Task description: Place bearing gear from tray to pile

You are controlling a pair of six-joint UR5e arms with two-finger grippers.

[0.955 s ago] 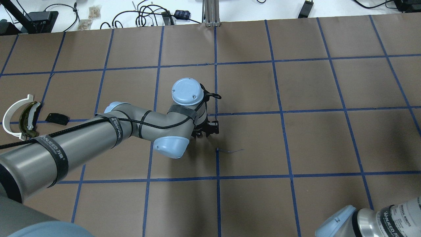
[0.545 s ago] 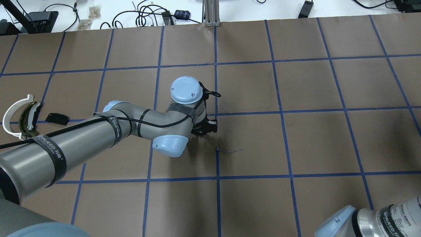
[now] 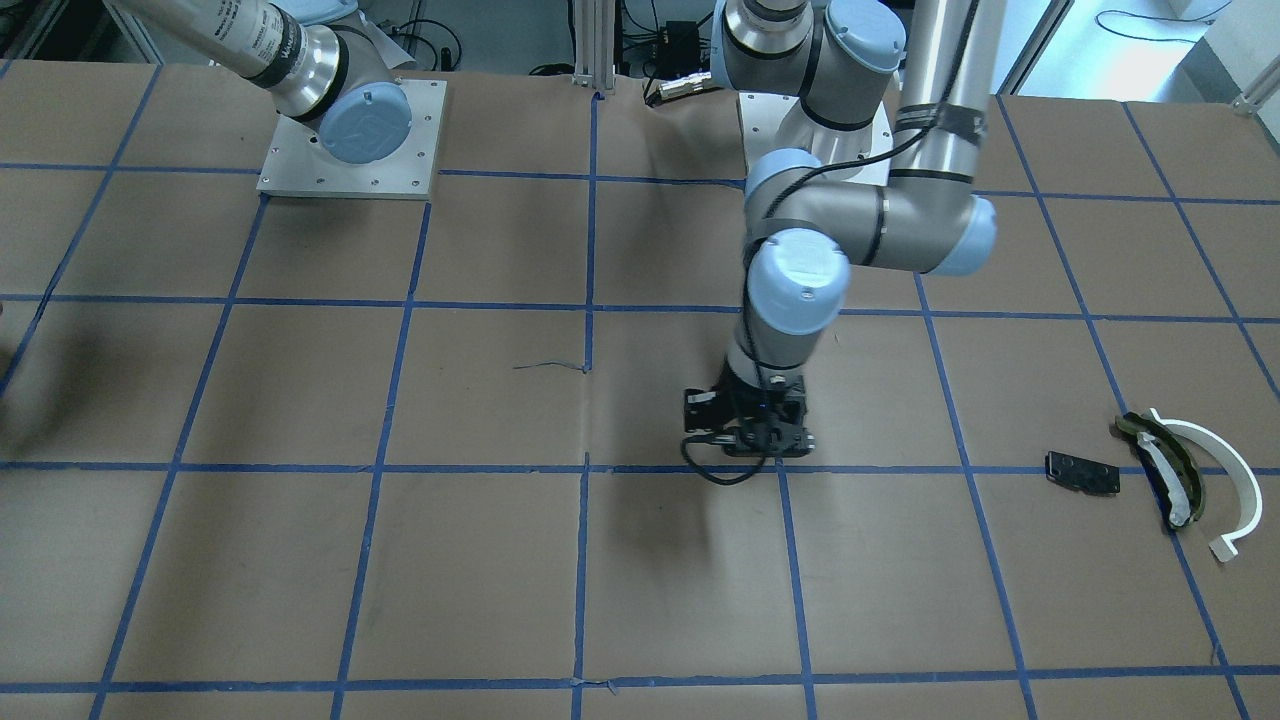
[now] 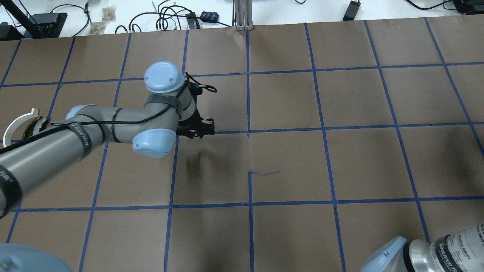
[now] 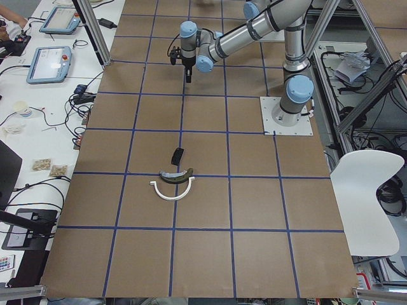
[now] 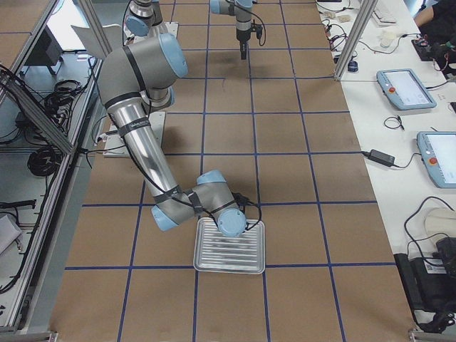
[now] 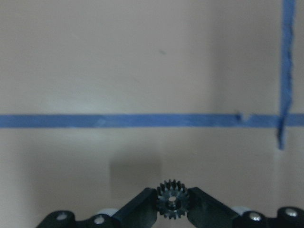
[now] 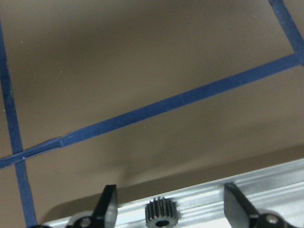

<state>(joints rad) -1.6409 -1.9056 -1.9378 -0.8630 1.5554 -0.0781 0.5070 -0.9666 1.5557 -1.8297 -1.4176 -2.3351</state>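
My left gripper is shut on a small black bearing gear and holds it above the brown paper. In the overhead view the left gripper hangs left of the table's middle. The pile lies at the table's left end: a white arc, an olive-green and white curved piece and a small black plate. My right gripper is open over the ribbed metal tray, with another black gear on the tray between its fingers.
Blue tape lines grid the brown paper. A loose strand of tape lies near the middle. Cables and boxes sit beyond the far edge. The right arm's elbow shows at the near right corner.
My left arm has swung left and farther from the robot, toward the pile, with the gripper now shut. Its forearm now covers the black plate in the overhead view.
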